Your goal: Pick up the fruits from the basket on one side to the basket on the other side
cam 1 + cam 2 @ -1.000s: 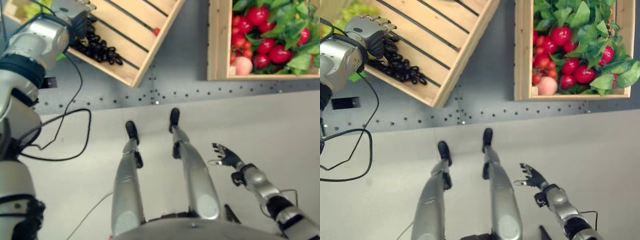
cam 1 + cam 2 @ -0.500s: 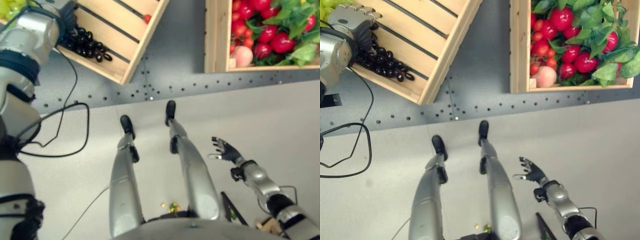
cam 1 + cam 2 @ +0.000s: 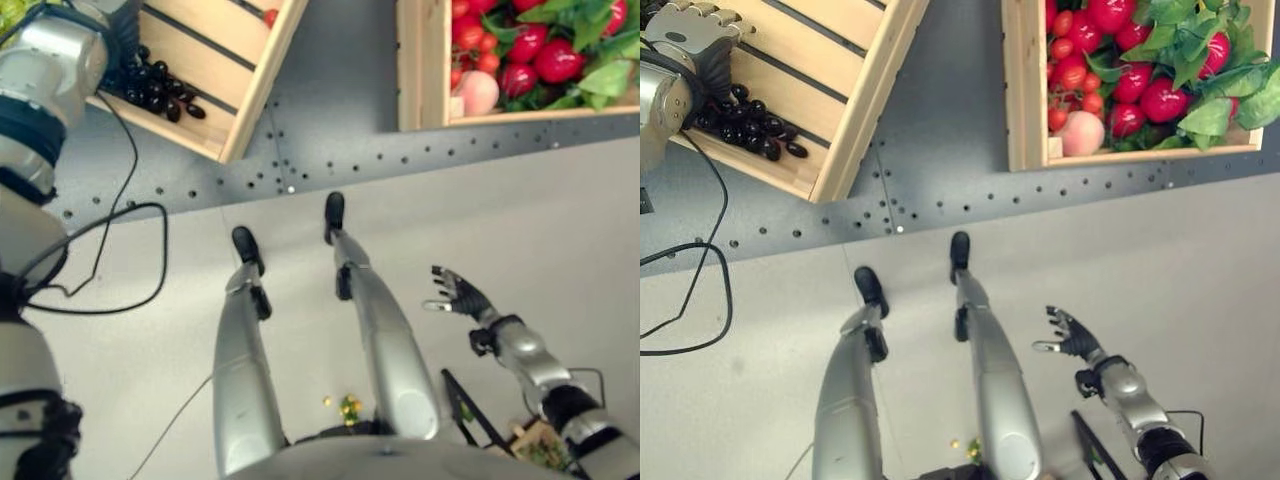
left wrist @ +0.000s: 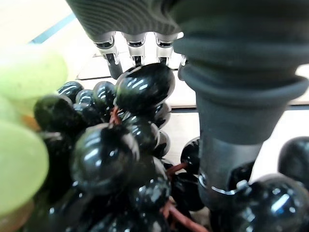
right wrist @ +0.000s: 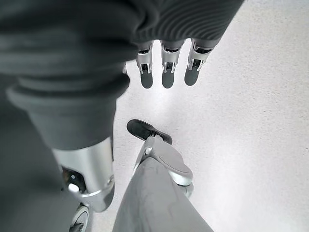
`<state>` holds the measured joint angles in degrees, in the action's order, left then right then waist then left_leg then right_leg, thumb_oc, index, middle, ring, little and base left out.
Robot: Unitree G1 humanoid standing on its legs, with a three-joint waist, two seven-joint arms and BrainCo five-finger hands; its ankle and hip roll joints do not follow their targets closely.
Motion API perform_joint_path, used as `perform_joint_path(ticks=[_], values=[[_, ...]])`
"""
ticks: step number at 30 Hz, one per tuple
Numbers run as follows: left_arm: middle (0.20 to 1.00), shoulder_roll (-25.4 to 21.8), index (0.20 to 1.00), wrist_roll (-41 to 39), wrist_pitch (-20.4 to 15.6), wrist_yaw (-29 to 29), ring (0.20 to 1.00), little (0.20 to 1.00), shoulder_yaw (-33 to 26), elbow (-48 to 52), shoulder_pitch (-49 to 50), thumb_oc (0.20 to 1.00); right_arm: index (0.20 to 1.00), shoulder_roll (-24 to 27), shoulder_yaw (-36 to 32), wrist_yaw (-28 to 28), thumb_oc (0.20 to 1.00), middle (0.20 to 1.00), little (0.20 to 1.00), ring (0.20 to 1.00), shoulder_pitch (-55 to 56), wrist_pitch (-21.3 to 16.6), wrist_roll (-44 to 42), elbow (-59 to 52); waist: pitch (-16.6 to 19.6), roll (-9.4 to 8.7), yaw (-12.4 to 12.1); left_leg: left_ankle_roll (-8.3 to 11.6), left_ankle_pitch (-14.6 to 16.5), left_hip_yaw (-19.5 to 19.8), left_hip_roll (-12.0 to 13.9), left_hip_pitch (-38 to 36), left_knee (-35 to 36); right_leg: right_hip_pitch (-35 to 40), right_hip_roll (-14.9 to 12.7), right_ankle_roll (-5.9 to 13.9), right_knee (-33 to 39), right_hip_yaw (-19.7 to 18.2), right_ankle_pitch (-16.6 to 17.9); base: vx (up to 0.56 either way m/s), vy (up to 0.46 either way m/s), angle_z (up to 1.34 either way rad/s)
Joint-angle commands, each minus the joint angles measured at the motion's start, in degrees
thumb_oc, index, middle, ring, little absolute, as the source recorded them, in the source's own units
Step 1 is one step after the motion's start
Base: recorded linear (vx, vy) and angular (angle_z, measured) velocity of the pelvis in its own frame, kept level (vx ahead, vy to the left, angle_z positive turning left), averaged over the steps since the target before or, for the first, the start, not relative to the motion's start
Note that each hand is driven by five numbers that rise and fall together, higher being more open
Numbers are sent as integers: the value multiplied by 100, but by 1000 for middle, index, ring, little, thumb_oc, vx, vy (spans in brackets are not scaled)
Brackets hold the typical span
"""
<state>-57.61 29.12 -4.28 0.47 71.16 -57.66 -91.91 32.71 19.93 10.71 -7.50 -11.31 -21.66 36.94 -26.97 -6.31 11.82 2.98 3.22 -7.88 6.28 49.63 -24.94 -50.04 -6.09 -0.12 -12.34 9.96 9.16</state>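
Wooden slatted crate point(image 3: 830, 60) on my left sat angled on the grey perforated platform point(image 3: 940, 190); a second wooden crate point(image 3: 1025, 90) on my right, well apart from it, held red fruits point(image 3: 1160, 100), green leaves point(image 3: 1200, 40) and one peach point(image 3: 1081, 133) in its near corner. I noted the black grape bunch point(image 3: 750, 125) lying on the left crate's slats. My left hand point(image 3: 685, 25) was at the bunch; in its wrist view the fingers point(image 4: 137, 48) and thumb stood open over the grapes, with green grapes point(image 4: 24, 121) just beside. My right hand point(image 3: 1070, 335) hung low over the floor, fingers relaxed, empty.
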Motion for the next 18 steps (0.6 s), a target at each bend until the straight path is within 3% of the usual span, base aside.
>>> perform_joint_path(ticks=[1,9,18], values=[[1000,-377,1000,316,-251,-263,1000,1000,127,259,261,1000,1000,436,-166,15,1000,1000,1000,1000,383,-102,-145,-274,-162,-21,-84,-82,193,3,16,-427,302,269,-236,921,-698,-47,-901,-40,15,0],[1000,-519,1000,312,-455,-492,1000,1000,143,597,709,1000,1000,520,-166,7,1000,1000,1000,1000,287,-122,-114,-279,-255,3,-93,-68,172,-48,18,-546,339,359,-232,926,-664,-85,-868,-37,12,-4],[1000,-856,1000,178,-799,-827,1000,1000,380,1286,1053,1000,1000,591,-283,-31,1000,1000,1000,1000,232,-136,-96,-184,-278,198,-173,-52,101,-90,-64,-811,538,562,-297,946,-597,-77,-861,-7,2,-1]])
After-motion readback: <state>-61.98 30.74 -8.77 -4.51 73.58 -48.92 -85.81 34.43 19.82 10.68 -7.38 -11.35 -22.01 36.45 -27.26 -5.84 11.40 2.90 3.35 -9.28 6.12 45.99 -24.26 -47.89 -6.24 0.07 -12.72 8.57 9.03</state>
